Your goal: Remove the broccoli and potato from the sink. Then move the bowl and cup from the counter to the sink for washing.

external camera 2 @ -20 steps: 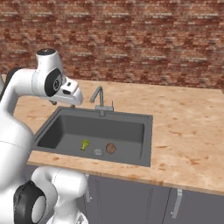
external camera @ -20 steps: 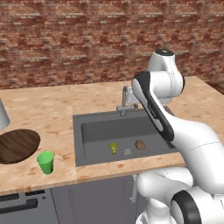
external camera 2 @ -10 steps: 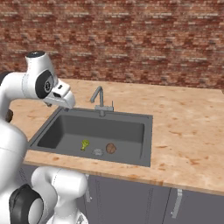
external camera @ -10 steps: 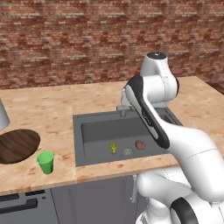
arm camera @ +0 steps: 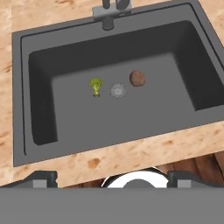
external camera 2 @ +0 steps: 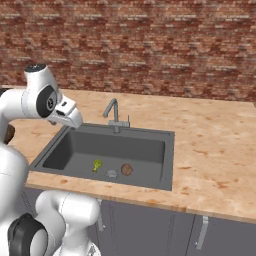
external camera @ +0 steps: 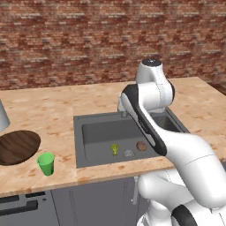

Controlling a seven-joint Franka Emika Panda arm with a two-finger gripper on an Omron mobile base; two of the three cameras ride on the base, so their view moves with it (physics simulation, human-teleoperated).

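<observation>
The dark grey sink [external camera: 88,132] [external camera 2: 167,150] [arm camera: 41,70] holds the yellow-green broccoli [external camera: 114,149] [external camera 2: 96,164] [arm camera: 95,85] and, to its right, the brown potato [external camera: 141,146] [external camera 2: 127,169] [arm camera: 137,78]. The round drain [arm camera: 117,90] lies between them. On the counter [external camera: 53,110] left of the sink rest the wooden bowl [external camera: 17,146] and the green cup [external camera: 46,163]. My gripper [arm camera: 112,177] hangs high over the sink's front edge, looking down into it. It is open, its fingers wide apart and holding nothing.
A grey faucet [external camera 2: 114,114] [arm camera: 111,11] stands at the sink's back rim. A pale grey vessel [external camera: 2,115] sits at the far left of the counter. A brick wall [external camera: 88,39] backs the counter, and bare worktop [external camera 2: 215,145] stretches right of the sink.
The arm has swung a little, carrying the hand slightly leftward and lower in the right base view. The broccoli, potato, bowl and cup have not moved. The gripper has stayed open.
</observation>
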